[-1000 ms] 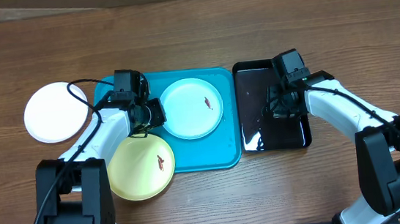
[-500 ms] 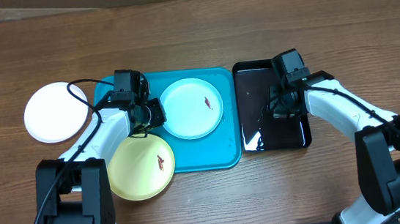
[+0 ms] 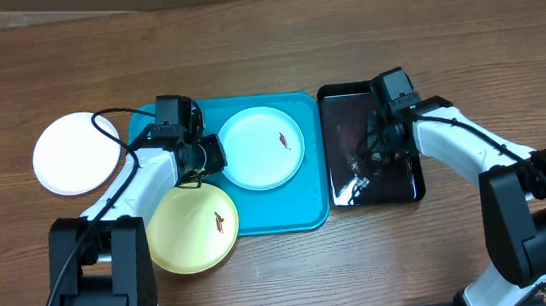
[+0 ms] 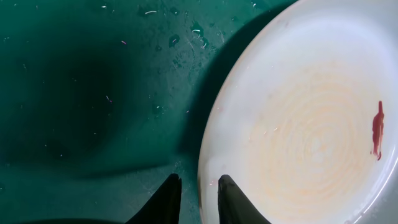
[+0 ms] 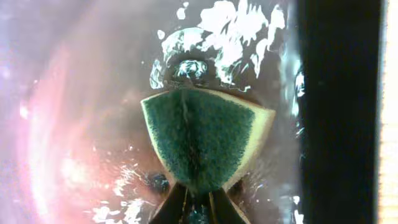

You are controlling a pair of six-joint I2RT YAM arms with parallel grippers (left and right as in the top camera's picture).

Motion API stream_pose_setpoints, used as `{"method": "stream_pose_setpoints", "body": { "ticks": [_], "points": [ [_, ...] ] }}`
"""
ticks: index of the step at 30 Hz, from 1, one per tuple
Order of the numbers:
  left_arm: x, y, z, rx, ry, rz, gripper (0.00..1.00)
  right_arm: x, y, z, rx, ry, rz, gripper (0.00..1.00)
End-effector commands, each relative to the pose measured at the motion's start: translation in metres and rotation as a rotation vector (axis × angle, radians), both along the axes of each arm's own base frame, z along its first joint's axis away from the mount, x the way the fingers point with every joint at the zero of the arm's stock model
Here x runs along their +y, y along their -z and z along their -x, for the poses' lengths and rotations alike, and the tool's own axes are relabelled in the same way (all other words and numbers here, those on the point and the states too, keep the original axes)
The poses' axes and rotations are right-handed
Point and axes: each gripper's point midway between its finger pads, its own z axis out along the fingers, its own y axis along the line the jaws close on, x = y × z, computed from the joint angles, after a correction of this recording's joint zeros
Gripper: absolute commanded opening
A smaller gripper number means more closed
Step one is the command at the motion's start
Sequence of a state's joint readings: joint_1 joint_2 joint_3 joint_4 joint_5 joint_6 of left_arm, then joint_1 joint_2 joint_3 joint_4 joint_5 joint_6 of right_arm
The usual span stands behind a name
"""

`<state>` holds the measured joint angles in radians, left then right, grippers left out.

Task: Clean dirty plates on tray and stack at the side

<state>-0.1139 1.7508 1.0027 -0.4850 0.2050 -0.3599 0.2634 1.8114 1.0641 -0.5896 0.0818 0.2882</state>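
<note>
Right pincer point(image 5: 198, 208) has just snapped shut on the green-and-yellow sponge point(image 5: 202, 140) in the black tray point(image 3: 336, 127), right of the large teal plastic tray point(image 3: 279, 213). I judge scrubbing can start. Left pincer point(image 4: 198, 200), nearly closed, is at the rim of the smeared light blue round plastic plate point(image 3: 262, 147) lying on that teal tray.

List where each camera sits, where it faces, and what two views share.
Overhead: above the table, straight down on teal tray, black tray, white plate, yellow plate, light blue plate; both arms show.
Left wrist: on the left arm, facing down at the light blue plate's rim between the left fingers.
Right wrist: on the right arm, facing down into the black tray; the right fingers pinch a sponge.
Shared: overhead and left wrist both show that plate's red smear.
</note>
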Motion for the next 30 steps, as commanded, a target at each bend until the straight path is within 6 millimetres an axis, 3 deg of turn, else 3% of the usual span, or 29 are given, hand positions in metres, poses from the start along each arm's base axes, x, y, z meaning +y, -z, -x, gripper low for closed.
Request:
{"method": "stream_pose_setpoints", "body": {
  "ticks": [1,4,8,15,27,30],
  "points": [
    [0.001,0.004,0.001,0.01,0.003,-0.008,0.24,0.029,-0.006,0.0,0.005,-0.06,-0.089,0.04],
    [0.001,0.004,0.001,0.01,0.003,-0.008,0.26,0.043,-0.007,0.003,-0.004,-0.131,-0.074,0.04],
    [0.001,0.004,0.001,0.01,0.003,-0.008,0.28,0.045,-0.008,0.0,-0.049,-0.149,0.026,0.04],
    [0.001,0.004,0.001,0.008,0.003,-0.008,0.19,0.05,-0.009,0.0,-0.061,-0.163,0.039,0.04],
    [0.001,0.012,-0.001,0.044,0.003,-0.011,0.19,0.051,-0.01,-0.001,-0.065,-0.163,0.037,0.05],
    [0.0,0.015,-0.002,0.065,0.004,-0.014,0.14,0.051,-0.01,-0.001,-0.065,-0.163,0.038,0.05]
  ]
}}
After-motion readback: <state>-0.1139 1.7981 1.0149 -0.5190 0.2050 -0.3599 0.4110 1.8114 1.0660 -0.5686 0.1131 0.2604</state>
